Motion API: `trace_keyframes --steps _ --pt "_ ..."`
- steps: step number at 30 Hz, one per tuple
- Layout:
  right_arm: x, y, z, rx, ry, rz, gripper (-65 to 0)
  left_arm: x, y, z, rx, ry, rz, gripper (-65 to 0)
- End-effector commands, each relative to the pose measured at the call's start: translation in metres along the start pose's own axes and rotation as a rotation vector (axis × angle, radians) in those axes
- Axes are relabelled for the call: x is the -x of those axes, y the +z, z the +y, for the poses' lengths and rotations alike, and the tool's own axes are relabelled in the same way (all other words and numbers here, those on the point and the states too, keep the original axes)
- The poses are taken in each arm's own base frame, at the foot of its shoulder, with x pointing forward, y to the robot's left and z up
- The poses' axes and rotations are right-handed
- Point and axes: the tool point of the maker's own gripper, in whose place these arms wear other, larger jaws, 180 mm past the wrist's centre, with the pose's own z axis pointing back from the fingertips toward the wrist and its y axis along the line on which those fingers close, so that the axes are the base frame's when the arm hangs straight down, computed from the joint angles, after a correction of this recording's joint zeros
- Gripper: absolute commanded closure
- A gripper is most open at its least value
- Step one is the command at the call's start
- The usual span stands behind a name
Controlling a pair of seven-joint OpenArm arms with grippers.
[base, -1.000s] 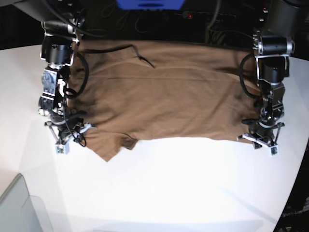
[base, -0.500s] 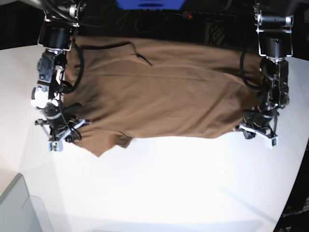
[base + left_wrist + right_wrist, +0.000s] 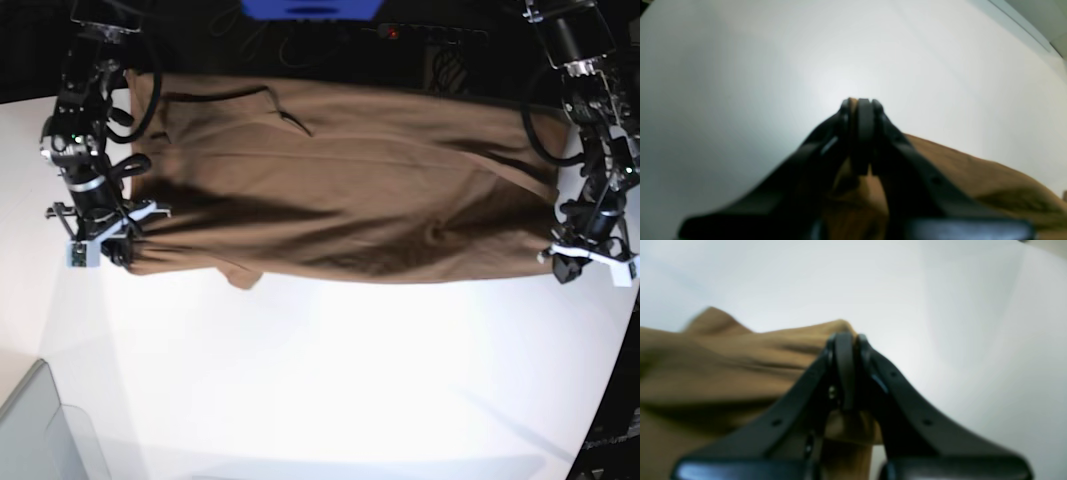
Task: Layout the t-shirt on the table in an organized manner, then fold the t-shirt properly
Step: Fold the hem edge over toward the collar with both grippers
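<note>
Both arms have swung outward: the shirt now stretches wide above the tabletop, left fingers and right fingers clamped on opposite corners — not yet laid flat.

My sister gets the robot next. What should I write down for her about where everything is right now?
Left pincer: shut on one corner of the t-shirt.
Right pincer: shut on the other corner of that same near edge.
Shirt: brown, stretched wide between the two arms above the white table. The near edge sags a little in the middle, and a small flap hangs down close to the right pincer. The far edge runs off into the dark behind the table.
Done: both corners gripped, cloth pulled out wide.
Left: lay it flat and smooth on the table, let go, then do all the folding.
</note>
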Motion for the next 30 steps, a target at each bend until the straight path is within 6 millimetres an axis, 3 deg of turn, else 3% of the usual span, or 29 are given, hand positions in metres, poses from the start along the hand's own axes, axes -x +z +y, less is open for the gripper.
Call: trace_keyframes --steps 1,10,16,25,30 --pt "-0.017 0.007 0.002 -0.014 -0.008 -0.068 0.0 -0.018 0.006 -0.001 0.005 -0.015 -0.052 -0.2" --pt "0.007 0.044 0.007 -0.042 -0.043 -0.031 0.0 0.001 0.032 0.008 -0.021 -0.052 -0.012 -0.2" --pt "0.032 0.056 0.004 -0.032 -0.040 0.034 0.0 0.021 0.045 0.015 -0.038 -0.071 0.037 -0.2" --pt "0.050 0.073 -0.004 -0.066 -0.003 0.061 0.0 0.042 0.055 0.027 -0.066 -0.089 0.097 -0.2" --pt "0.075 0.074 -0.006 -0.062 -0.025 0.125 0.0 0.053 0.058 0.031 -0.074 -0.090 0.126 -0.2"
